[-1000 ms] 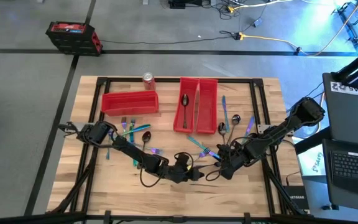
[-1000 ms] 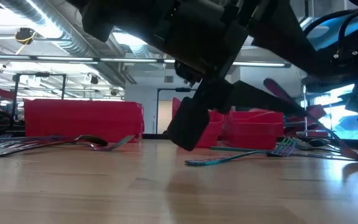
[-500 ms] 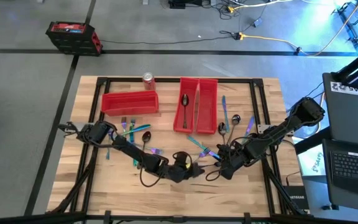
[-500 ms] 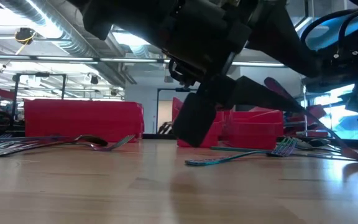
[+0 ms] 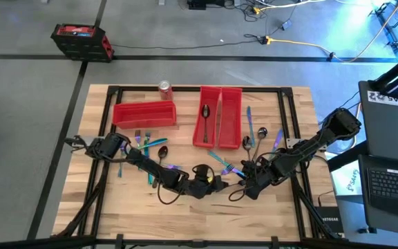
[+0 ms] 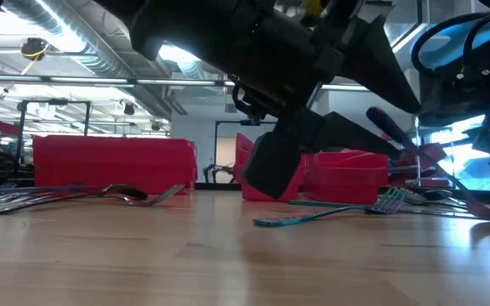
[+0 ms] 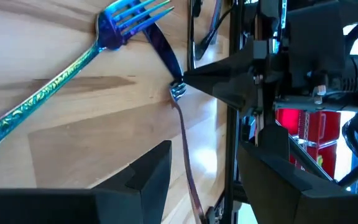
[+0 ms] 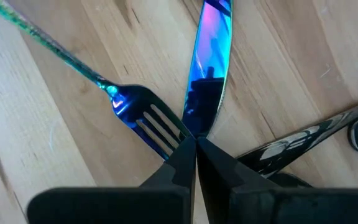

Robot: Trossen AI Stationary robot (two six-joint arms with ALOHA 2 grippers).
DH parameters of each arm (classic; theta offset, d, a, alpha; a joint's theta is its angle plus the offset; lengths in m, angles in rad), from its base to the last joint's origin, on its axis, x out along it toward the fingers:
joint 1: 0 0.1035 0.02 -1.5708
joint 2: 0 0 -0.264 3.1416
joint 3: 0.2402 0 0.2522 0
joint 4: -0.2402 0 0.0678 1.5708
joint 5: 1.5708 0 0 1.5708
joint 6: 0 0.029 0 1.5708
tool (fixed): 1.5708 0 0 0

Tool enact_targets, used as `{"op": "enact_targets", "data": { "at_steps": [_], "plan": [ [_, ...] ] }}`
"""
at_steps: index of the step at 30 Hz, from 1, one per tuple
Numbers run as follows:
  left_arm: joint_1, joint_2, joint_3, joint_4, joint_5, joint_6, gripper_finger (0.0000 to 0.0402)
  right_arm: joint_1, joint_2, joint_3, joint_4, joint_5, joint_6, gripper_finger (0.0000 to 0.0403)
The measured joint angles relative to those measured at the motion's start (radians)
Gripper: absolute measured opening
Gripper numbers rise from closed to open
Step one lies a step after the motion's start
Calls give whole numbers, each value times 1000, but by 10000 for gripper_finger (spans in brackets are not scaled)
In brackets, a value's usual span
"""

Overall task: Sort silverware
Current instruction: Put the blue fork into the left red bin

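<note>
Left end effector (image 7: 194,168): fingers apart, empty, low over the table (image 5: 102,200) near its front middle. Right end effector (image 8: 194,146): clenched shut, tips pinching a fork by its tines above a knife (image 8: 210,68). Remaining silverware (image 5: 147,145): scattered before the red bins (image 5: 144,114); one spoon (image 5: 205,114) binned.

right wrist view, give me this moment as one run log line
right fingers: shut, tips pinching tines of iridescent blue metal fork above iridescent blue-purple metal knife | left fingers: open, fork's handle between, not yet gripped, hovering over wooden table
</note>
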State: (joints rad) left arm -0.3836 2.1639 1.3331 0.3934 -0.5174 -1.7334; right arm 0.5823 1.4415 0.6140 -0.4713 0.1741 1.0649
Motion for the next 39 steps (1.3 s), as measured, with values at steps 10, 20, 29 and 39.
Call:
{"op": "enact_targets", "data": {
  "at_steps": [10, 20, 29, 39],
  "plan": [
    [0, 0, 0, -18, 40, -10, 148, 0, 0, 0, 0, 1, 3, 0],
    [-1, 0, 0, -12, 43, 22, 139, 0, 0, 0, 0, 1, 3, 0],
    [-8, 0, 0, -8, 45, 40, 138, 0, 0, 0, 1, 1, 3, 0],
    [-9, 0, 0, -17, 45, 51, 138, 0, 0, 0, 3, 20, 4, 0]
  ]
}}
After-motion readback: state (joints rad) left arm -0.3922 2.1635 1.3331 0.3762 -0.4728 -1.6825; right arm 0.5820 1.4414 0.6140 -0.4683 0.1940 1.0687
